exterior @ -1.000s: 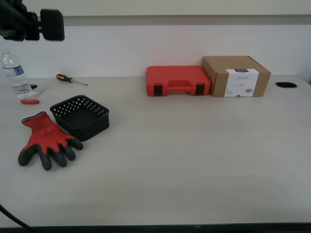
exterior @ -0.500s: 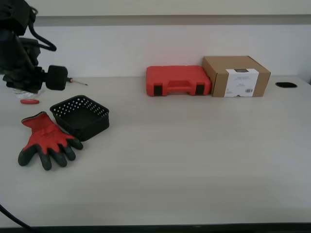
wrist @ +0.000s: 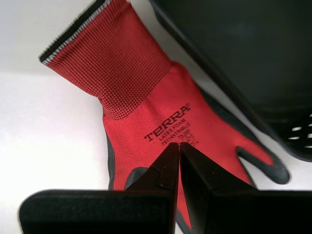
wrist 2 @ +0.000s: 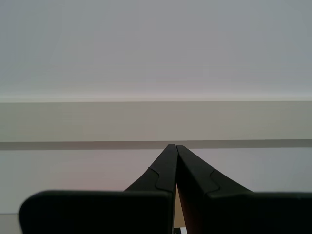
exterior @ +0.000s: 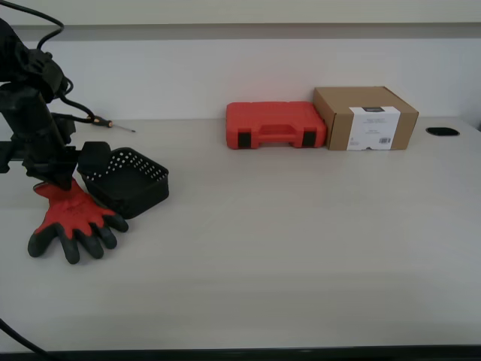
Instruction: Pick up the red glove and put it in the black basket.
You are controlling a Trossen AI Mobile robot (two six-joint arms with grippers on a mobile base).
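1. My first gripper (wrist: 180, 145) hangs over the red knit glove with dark grey coated fingers (exterior: 72, 213), its jaws pressed together with nothing between them. They point at the red back, just past the printed label.
2. The glove lies flat on the pale table (exterior: 301, 248) at the exterior view's left, touching or nearly touching the shallow black perforated plastic basket (exterior: 128, 180).
3. I judge the jaws must spread before descending; pinching the loose red fabric near the cuff should lift it cleanly.
4. The basket's near wall sits close beside the jaws, so I would descend straight.
5. The carry is short, with open table toward the exterior view's right.
6. My second gripper (wrist 2: 175, 146) is clenched empty, facing a blank wall.
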